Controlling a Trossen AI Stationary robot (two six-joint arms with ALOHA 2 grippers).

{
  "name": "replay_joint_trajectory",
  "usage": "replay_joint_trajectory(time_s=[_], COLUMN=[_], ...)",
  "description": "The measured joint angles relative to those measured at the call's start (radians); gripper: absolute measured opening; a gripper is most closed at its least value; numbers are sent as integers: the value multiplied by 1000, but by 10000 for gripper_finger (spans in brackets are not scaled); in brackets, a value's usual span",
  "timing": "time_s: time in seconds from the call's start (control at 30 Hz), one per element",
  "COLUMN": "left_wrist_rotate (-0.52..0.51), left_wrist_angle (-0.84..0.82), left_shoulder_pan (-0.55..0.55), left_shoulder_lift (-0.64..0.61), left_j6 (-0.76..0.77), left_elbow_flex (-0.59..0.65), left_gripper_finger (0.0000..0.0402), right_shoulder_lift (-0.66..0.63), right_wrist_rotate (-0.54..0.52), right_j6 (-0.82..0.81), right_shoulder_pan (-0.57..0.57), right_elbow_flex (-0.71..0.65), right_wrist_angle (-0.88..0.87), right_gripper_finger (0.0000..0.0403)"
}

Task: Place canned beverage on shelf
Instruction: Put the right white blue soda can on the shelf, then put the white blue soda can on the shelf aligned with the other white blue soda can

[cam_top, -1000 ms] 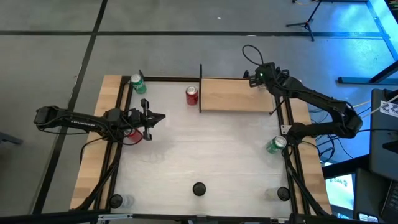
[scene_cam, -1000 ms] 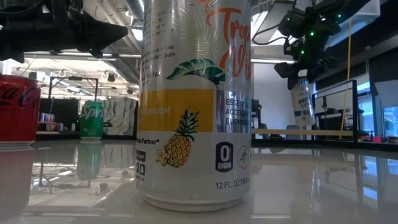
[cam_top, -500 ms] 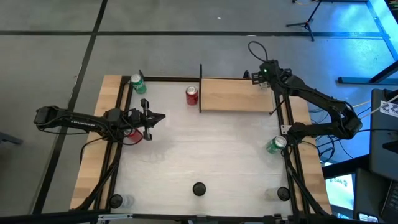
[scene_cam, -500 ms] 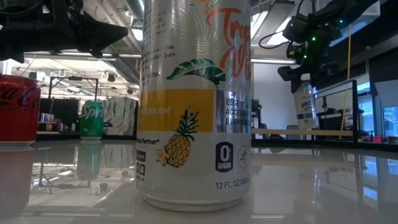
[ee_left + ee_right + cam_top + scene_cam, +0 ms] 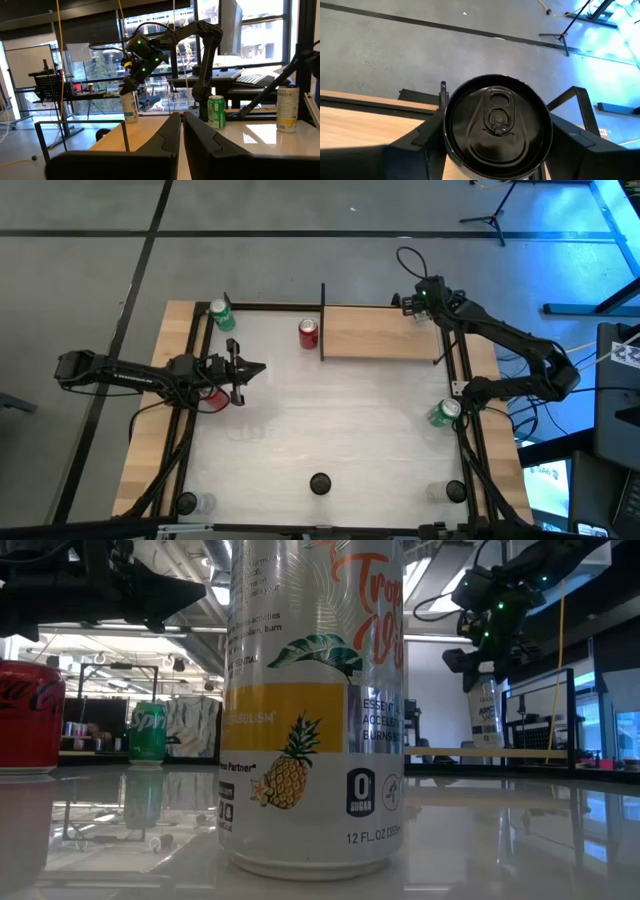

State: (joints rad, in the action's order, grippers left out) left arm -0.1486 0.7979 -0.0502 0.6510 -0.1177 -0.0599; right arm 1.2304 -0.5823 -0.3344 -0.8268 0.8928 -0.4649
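The shelf (image 5: 375, 335) is a pale wooden board with black uprights at the table's far right. My right gripper (image 5: 420, 302) is opening around a white can with a black top (image 5: 497, 117) over the shelf's far right corner. The can also shows in the low view (image 5: 486, 712) and in the left wrist view (image 5: 130, 105). My left gripper (image 5: 262, 368) is shut and empty at the table's left, above a red can (image 5: 213, 398). My right gripper has the can's upper wall just below the black rim (image 5: 447, 145) between its two fingers (image 5: 417, 142), one on each side. The fingers come in at a slant, about halfway between level and straight down. The can stands upright, its bottom (image 5: 487, 745) at the board's level; I cannot tell whether it touches the board.
A red can (image 5: 308, 332) stands by the shelf's left upright. Green cans stand at the far left (image 5: 222, 315) and the right edge (image 5: 443, 412). A pineapple-printed can (image 5: 315, 710) stands near the front middle (image 5: 320, 483). Pale cans stand at both front corners.
My right gripper has gone a little down toward the shelf board with the white can. The can has turned from slightly tilted to upright and stands lower now.
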Motion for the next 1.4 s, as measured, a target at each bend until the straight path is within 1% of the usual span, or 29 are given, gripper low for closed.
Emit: replay_joint_trajectory(time_s=[0.7, 0.87, 1.1, 1.2, 1.27, 1.4], left_wrist_rotate=[9, 9, 8, 8, 8, 11], left_wrist_angle=[-4, -4, -3, -3, -3, 13], left_shoulder_pan=[0, 0, 0, 0, 0, 0], left_shoulder_lift=[0, 0, 0, 0, 0, 0], left_j6=[5, 4, 4, 4, 3, -1], left_elbow_flex=[0, 0, 0, 0, 0, 0], left_gripper_finger=[15, 15, 15, 15, 15, 15], right_shoulder_lift=[3, -18, -62, -84, -100, -133], right_wrist_rotate=[-9, 23, 39, 79, 140, 257], right_j6=[40, 78, 80, 80, 82, 84], right_shoulder_pan=[2, 3, 3, 3, 11, 93], right_elbow_flex=[10, 48, 132, 163, 175, 177], right_wrist_angle=[-10, -23, -139, -185, -200, -182], right_gripper_finger=[328, 336, 337, 337, 337, 337])
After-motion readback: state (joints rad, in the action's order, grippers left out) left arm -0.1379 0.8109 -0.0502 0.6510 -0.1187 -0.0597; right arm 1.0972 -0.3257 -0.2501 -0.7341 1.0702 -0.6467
